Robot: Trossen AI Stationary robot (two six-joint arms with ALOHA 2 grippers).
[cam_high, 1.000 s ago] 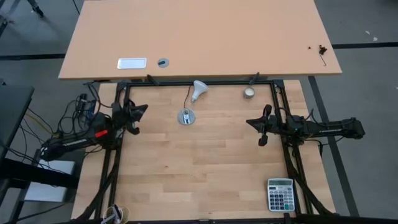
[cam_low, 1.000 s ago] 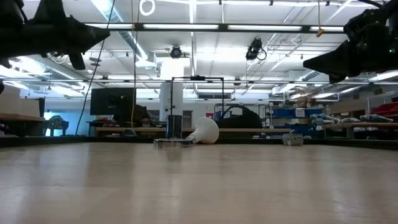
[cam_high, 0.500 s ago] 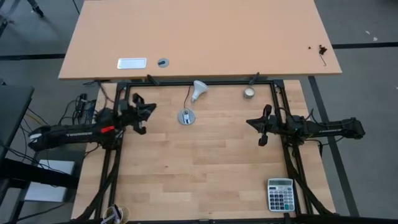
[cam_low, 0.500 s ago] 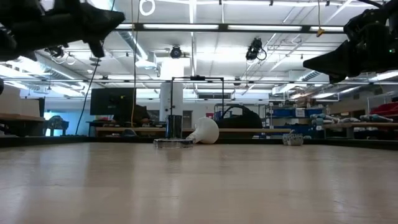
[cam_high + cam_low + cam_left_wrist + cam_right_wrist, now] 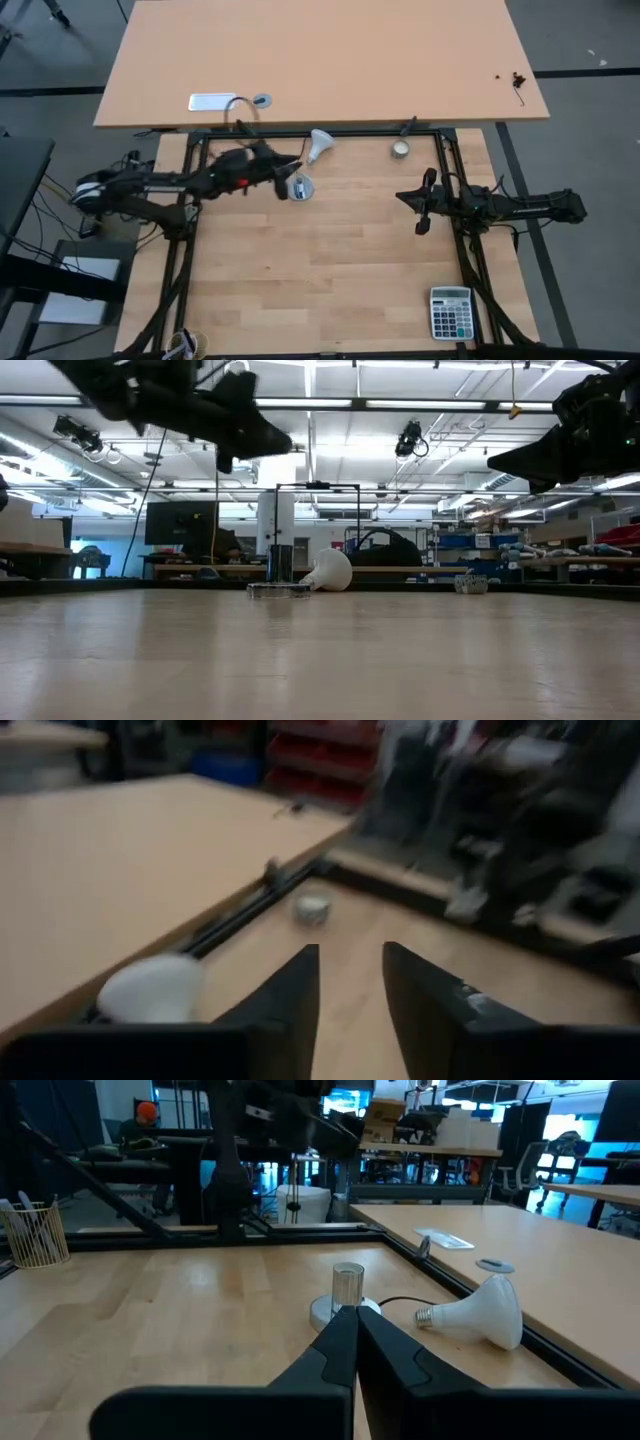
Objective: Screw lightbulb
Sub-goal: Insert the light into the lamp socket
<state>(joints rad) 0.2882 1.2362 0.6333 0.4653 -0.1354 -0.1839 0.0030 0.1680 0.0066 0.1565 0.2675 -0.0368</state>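
Note:
The white lightbulb (image 5: 318,145) lies on its side at the table's far edge, its narrow neck toward the grey socket (image 5: 298,187), which sits flat on the table with a black cord. My left gripper (image 5: 292,172) hovers open above the table just left of the socket and near the bulb (image 5: 150,990), pointing roughly level. Its fingers (image 5: 305,982) hold nothing. My right gripper (image 5: 418,205) waits shut at the right side, aimed at the socket (image 5: 347,1295) and the bulb (image 5: 480,1312).
A small cream puck (image 5: 401,149) sits at the far edge, right of the bulb. A calculator (image 5: 451,312) lies at the near right corner. A black frame rail (image 5: 350,131) runs along the far edge. A second, larger table (image 5: 320,60) stands beyond it.
My left arm has swung out from the table's left edge toward the socket and the bulb, dropping a little and levelling out. The bulb and the socket have not moved.

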